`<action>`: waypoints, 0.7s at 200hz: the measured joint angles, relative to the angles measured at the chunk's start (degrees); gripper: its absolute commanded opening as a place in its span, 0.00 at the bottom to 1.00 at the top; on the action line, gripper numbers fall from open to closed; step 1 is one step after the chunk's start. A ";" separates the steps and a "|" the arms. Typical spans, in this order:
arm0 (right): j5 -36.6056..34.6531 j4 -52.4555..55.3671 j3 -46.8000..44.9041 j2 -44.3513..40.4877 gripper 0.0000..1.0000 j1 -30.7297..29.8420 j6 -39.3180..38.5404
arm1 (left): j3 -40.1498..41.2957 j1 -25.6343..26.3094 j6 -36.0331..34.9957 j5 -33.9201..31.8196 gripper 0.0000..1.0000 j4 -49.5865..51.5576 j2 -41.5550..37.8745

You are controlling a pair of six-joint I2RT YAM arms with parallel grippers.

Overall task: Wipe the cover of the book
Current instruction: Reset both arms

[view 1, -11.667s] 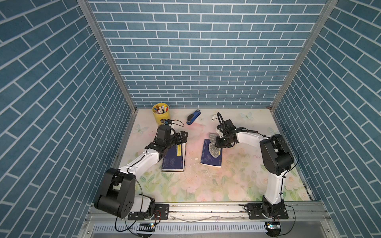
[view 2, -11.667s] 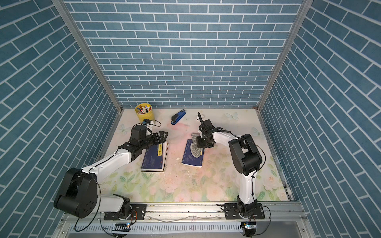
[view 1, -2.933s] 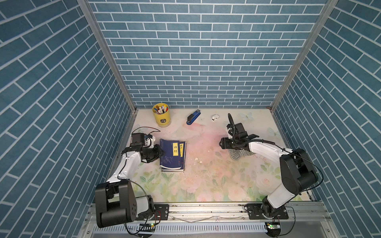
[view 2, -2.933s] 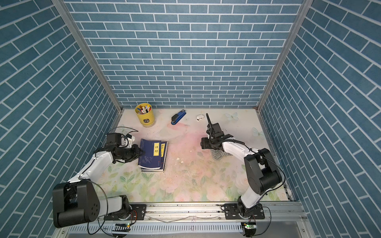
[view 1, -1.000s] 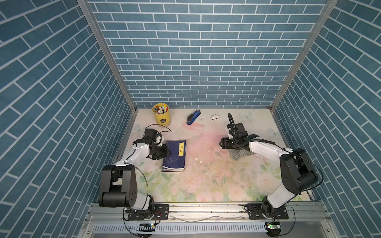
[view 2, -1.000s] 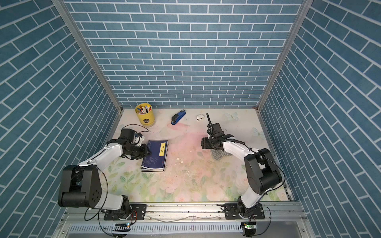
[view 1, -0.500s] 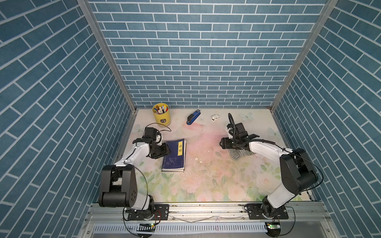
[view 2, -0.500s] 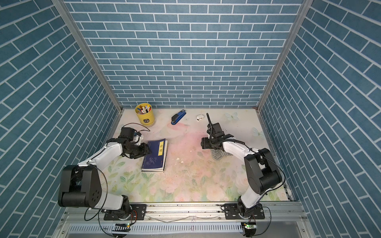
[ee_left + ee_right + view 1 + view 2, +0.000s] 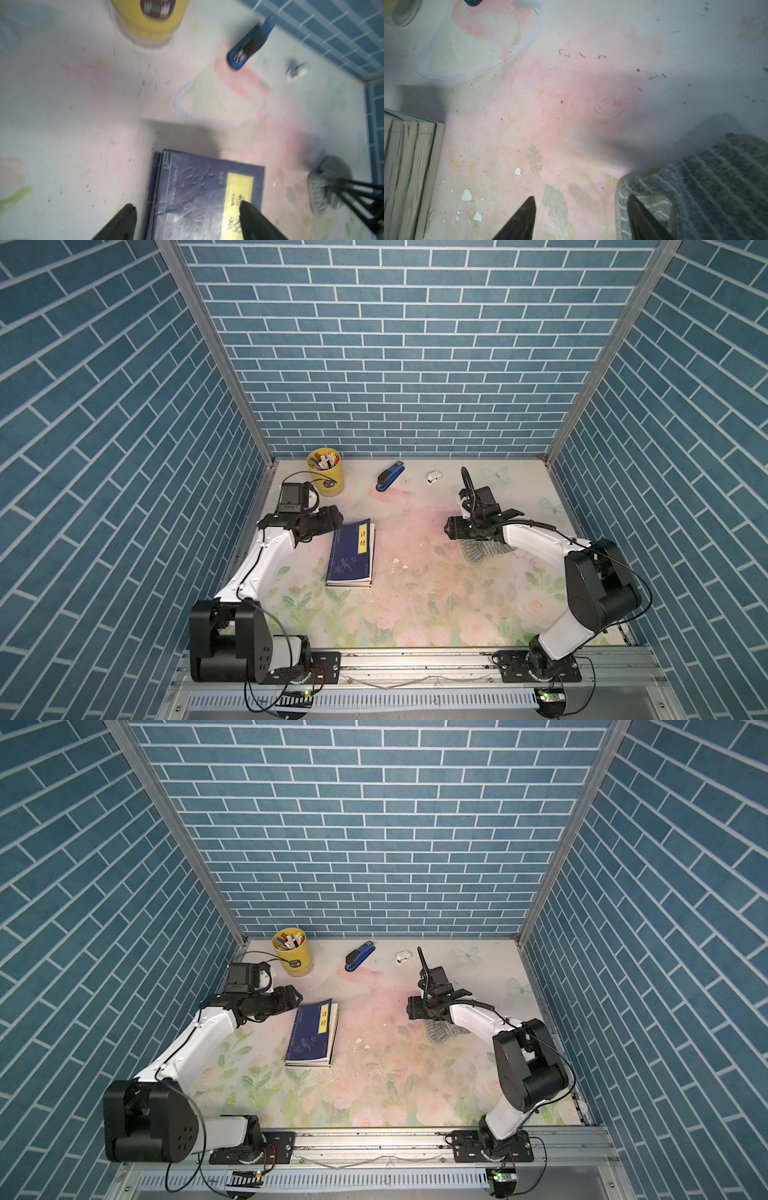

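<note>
Plainly, the book (image 9: 351,553) lay flat and closed on the floral bench (image 9: 415,614), at about 9 o'clock from the bench's middle. Its dark blue cover faced up, and a yellow title label ran along the cover's right edge toward 12 o'clock. In the right wrist view its page edges (image 9: 406,166) showed as several pale blocks side by side.

The left end effector (image 9: 337,517) sat just off the book's far left corner, at about 11 o'clock from the cover's middle. In the left wrist view its jaws (image 9: 187,205) were spread wide — one finger over bare bench beside the spine, the other over the cover near the label — and they gripped nothing.

The right end effector (image 9: 451,529) was well apart from the book, at about 3 o'clock from the bench's middle. Its jaws (image 9: 580,198) stood apart and held nothing, though one fingertip overlapped the edge of the grey striped cloth (image 9: 706,187). That cloth (image 9: 478,549) lay bunched on the bench, partly under the right arm.

Along the far edge stood a yellow pen cup (image 9: 325,472) at 11 o'clock, a blue stapler (image 9: 390,476) near 12 o'clock, and a small white object (image 9: 433,477) just to its right. White flecks (image 9: 397,561) lay scattered on the bench between book and cloth.
</note>
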State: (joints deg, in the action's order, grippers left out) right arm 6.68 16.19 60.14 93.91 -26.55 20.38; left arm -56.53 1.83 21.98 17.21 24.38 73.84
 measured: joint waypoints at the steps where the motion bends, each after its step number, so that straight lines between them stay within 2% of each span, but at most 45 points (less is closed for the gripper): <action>1: -0.09 0.07 0.09 -0.02 0.70 0.04 0.00 | 0.00 0.02 0.00 -0.04 0.90 -0.20 -0.15; 21: -2.60 1.46 2.21 -0.42 0.72 1.42 -1.01 | -0.02 0.11 1.51 -2.29 1.00 -5.64 -3.21; 51: -6.84 2.91 2.78 -3.45 0.72 4.13 -2.45 | 2.01 0.24 0.83 -9.35 1.00 -11.69 -4.24; 80: -12.68 3.06 2.64 -5.22 0.73 6.64 -2.95 | 10.45 0.28 -2.84 -16.59 1.00 -21.00 -3.74; 115: -19.39 1.90 -1.18 -6.71 0.75 9.62 -3.54 | 21.27 0.28 -8.85 -21.07 1.00 -34.23 -1.99; 140: -23.67 0.98 -3.26 -6.75 0.76 11.37 -4.20 | 23.93 0.31 -12.26 -21.99 1.00 -42.71 1.44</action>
State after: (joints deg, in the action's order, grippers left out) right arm -16.99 17.17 56.88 87.15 -15.18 16.19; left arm -32.60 2.13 9.72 -4.78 -18.33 75.29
